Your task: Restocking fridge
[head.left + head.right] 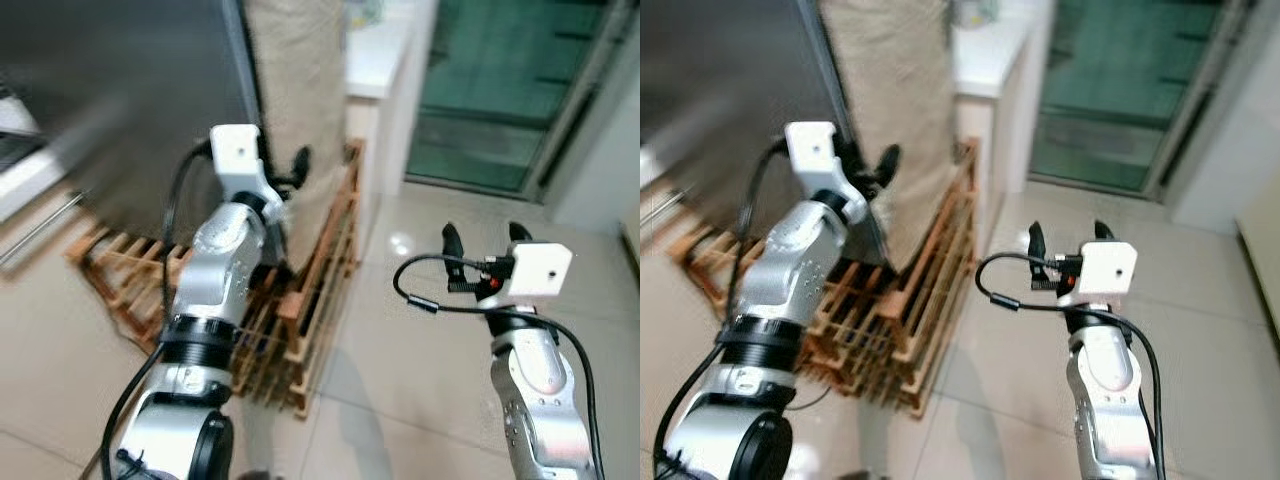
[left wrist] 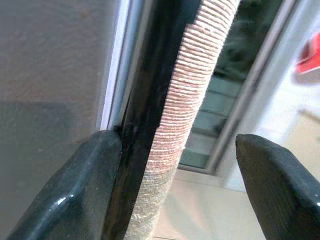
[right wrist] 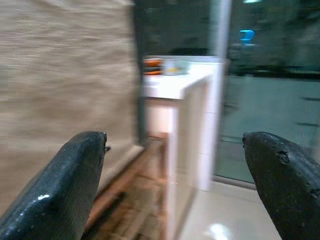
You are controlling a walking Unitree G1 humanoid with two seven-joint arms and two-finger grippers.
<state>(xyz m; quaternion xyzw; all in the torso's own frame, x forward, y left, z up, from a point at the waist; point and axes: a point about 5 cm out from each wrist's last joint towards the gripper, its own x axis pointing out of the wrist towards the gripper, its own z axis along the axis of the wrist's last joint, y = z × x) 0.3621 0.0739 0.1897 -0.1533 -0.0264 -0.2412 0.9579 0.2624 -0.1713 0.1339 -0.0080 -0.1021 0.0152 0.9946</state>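
Fridge door [image 1: 120,100], a dark grey blurred panel, takes up the upper left of the left eye view, with its right edge running down toward the frame's middle. Behind it hangs a beige woven cloth [image 1: 300,70], and at its foot a wooden slatted pallet [image 1: 310,300] lies on the pale tiled floor [image 1: 400,400]. The left gripper [image 1: 285,170] is raised at the door's edge, left of centre; one black fingertip shows against the cloth, the other is hidden behind the door edge and the white wrist block. The left wrist view supplies what the head camera cannot: the fingers [image 2: 85,190] are spread wide, one resting against the door's dark edge [image 2: 145,100] beside a pale metal strip, the other well apart on the far side, with the ribbed cloth edge [image 2: 195,100] between them. The right gripper [image 1: 481,237] hovers over the floor at the right of the frame, fingers parted and pointing up, holding nothing. Its wrist view looks past both spread fingers [image 3: 65,185] to a white counter [image 3: 180,85] carrying an orange dish and small items too blurred to identify, and to a green glass door [image 3: 280,115] beyond, which the eye views show at the upper right.
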